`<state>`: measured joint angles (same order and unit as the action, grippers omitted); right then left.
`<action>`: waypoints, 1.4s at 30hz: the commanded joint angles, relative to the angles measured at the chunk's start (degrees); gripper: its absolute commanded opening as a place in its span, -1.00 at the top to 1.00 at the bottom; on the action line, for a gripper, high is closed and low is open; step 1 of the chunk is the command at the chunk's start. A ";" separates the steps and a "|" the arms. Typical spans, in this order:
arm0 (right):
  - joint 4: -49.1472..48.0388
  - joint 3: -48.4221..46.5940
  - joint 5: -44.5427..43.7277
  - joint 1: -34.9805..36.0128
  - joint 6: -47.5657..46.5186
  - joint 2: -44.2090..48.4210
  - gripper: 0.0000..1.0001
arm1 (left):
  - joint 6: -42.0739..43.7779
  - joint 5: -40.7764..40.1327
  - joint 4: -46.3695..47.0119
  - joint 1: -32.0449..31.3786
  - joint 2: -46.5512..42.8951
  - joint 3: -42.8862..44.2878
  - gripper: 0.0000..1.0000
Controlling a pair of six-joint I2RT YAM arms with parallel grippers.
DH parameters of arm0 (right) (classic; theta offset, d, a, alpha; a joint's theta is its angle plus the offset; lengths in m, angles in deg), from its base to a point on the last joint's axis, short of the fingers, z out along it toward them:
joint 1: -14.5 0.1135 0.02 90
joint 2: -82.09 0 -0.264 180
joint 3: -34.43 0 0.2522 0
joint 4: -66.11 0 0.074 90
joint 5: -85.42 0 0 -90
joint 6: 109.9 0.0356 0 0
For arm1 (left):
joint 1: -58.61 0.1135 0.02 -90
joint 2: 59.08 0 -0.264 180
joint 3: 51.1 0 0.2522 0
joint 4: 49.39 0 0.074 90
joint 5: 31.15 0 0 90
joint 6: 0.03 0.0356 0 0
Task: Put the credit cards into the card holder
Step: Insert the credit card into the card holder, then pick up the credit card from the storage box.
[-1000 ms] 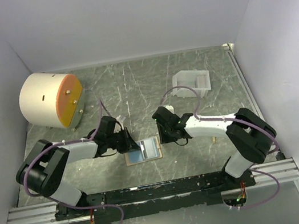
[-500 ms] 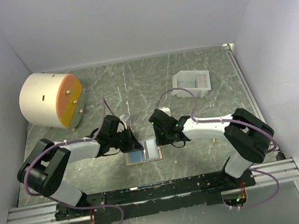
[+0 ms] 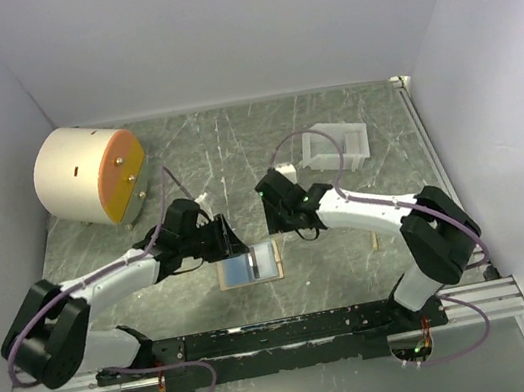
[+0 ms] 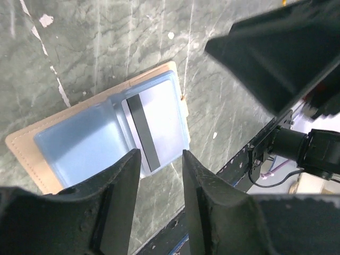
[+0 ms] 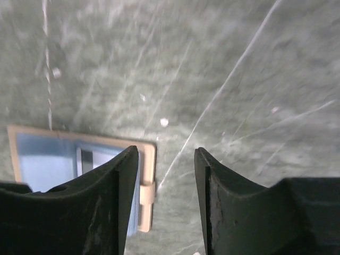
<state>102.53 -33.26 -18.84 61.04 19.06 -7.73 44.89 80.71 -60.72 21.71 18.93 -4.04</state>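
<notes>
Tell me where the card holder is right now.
In the top view the card holder lies open on the table, front centre, just below the left claw and near the right claw.

The card holder [image 4: 79,143] lies open and flat on the table [image 3: 356,271], tan rim, pale blue pockets up, well apart from the cream cylinder [image 3: 86,176]; one pale card [image 4: 162,122], dark-striped, sits in the half farther from that cylinder.

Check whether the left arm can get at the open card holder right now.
Probably yes. The left gripper hangs open directly over the card holder with nothing between them; the right gripper, also open, sits off past its snap edge, not blocking.
</notes>
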 commanded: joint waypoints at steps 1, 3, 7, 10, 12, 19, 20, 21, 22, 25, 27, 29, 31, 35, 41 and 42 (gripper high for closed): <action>4.42 -7.36 -7.39 -4.10 -5.26 1.38 0.03 | 3.74 -5.03 -7.36 -0.43 -5.77 2.84 -0.01; 5.34 -10.26 -8.78 -7.34 -7.28 0.75 0.01 | 5.56 -6.20 -10.47 -0.39 -7.87 4.40 -0.21; 7.42 -16.96 -12.66 -13.66 -11.32 -1.60 -0.02 | 8.00 -8.99 -14.77 -0.43 -12.84 5.85 -1.00; 7.47 -20.41 -17.07 -17.34 -14.34 -3.77 -0.07 | 9.72 -10.82 -17.60 -0.35 -15.80 6.96 -0.99; 7.50 -22.77 -18.37 -21.03 -15.91 -5.92 -0.08 | 11.22 -12.40 -20.24 -0.43 -17.38 8.17 -0.99; 11.65 -33.72 -23.40 -26.66 -19.89 -17.42 -0.08 | 12.38 -14.55 -28.69 -0.31 -20.42 12.28 -0.99; 11.65 -34.63 -23.46 -27.15 -20.43 -19.21 -0.08 | 12.36 -14.98 -29.47 -0.35 -20.87 12.48 -0.99; 11.85 -35.56 -23.92 -27.54 -20.77 -20.49 -0.07 | 12.14 -15.61 -30.07 -0.36 -21.31 12.61 -0.99; 11.74 -36.15 -24.43 -27.94 -21.23 -21.65 -0.07 | 12.24 -16.49 -30.80 -0.29 -21.57 12.59 -0.99; 11.95 -38.23 -24.42 -29.04 -22.39 -25.18 -0.03 | 12.50 -18.17 -32.56 -0.27 -21.81 12.64 -0.99; 12.72 -40.31 -24.62 -29.75 -23.16 -27.96 0.01 | 12.64 -17.21 -32.15 -0.22 -21.91 12.35 -1.00; 14.53 -42.52 -26.77 -30.13 -23.52 -30.26 0.01 | 12.43 -17.28 -31.85 -0.26 -21.82 12.23 -0.98; 14.46 -43.40 -28.16 -30.81 -24.25 -31.68 0.01 | 12.40 -17.64 -32.10 -0.22 -21.72 12.39 -0.97; 15.02 -45.07 -26.98 -32.80 -24.92 -34.28 0.03 | 12.32 -17.66 -31.94 -0.21 -21.79 12.06 -0.97; 13.11 -44.44 -25.39 -34.08 -26.14 -35.16 0.04 | 12.23 -17.98 -32.02 -0.27 -21.48 12.08 -0.96; 12.61 -44.05 -25.25 -34.13 -26.33 -35.08 0.06 | 12.19 -18.05 -31.91 -0.27 -21.39 12.02 -0.96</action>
<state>116.21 -77.00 -43.93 27.51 -5.95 -42.46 56.56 63.88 -92.24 21.64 -2.40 6.94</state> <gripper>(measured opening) 0.483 0.984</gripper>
